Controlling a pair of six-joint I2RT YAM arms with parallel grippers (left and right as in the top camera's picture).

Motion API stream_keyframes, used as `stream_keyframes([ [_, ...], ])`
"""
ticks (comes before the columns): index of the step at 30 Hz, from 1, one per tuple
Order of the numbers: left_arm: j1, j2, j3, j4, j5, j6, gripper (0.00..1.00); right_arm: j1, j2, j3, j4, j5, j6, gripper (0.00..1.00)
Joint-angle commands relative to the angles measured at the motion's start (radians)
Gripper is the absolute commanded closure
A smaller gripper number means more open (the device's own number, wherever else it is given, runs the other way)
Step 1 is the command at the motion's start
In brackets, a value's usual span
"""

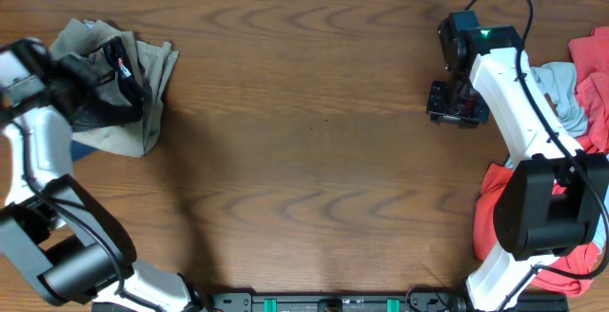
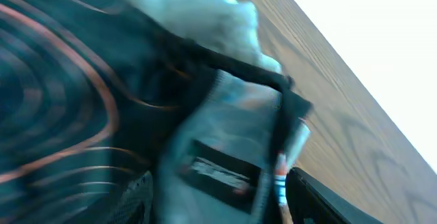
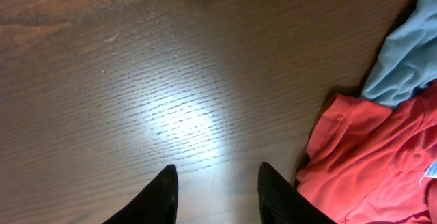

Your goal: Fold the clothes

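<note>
- Overhead: my left fingers (image 1: 100, 74) are at the far left corner of the brown wood-grain worktop (image 1: 314, 141). They sit over a crumpled dark garment (image 1: 90, 110) that lies on a creased khaki garment (image 1: 147, 112).
- Overhead: my right fingers (image 1: 455, 103) hang over bare wood at the right. Just beside my arm are a soft light blue garment (image 1: 563, 88) and a rumpled red garment (image 1: 493, 203), heaped together at the worktop's right edge.
- Left wrist: the view is blurred. The dark garment (image 2: 61, 101) fills it, with thin curved orange lines on the cloth and a grey panel beside them. Both of my black tips show, but I cannot tell whether my left fingers are closed on anything. The worktop (image 2: 341, 128) runs along the right.
- Right wrist: my right fingers (image 3: 217, 197) are spread apart, with only the glossy worktop (image 3: 171, 67) between them. The red garment (image 3: 369, 162) lies near my right tip, and the light blue garment (image 3: 410, 53) overlaps it.
</note>
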Motion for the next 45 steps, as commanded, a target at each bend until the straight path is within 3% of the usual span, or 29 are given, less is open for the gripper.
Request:
stream_keyframes([
  [1,-0.051,0.024,0.022,-0.002,-0.088,0.019,0.37,-0.012,-0.018,0.000,-0.008,-0.004,-0.006,0.63],
  [14,-0.142,0.171,0.022,-0.008,-0.128,0.018,0.36,-0.012,-0.018,0.000,-0.016,-0.002,-0.006,0.58],
  [21,-0.185,0.190,0.022,-0.019,0.030,0.018,0.36,-0.012,-0.018,0.000,-0.007,0.005,-0.014,0.55],
  [26,-0.169,0.163,0.023,0.000,0.043,0.031,0.36,-0.018,-0.018,0.000,-0.006,0.004,-0.014,0.55],
  [32,-0.113,0.044,0.023,0.017,0.040,0.033,0.04,-0.025,-0.018,0.000,-0.010,0.004,-0.014,0.55],
  [38,-0.108,-0.095,0.023,-0.008,0.049,0.033,0.02,-0.025,-0.018,0.000,0.006,0.003,-0.014,0.55],
  [45,-0.162,-0.161,0.022,-0.197,0.066,0.033,0.02,-0.034,-0.018,0.000,0.057,-0.130,-0.014,0.52],
])
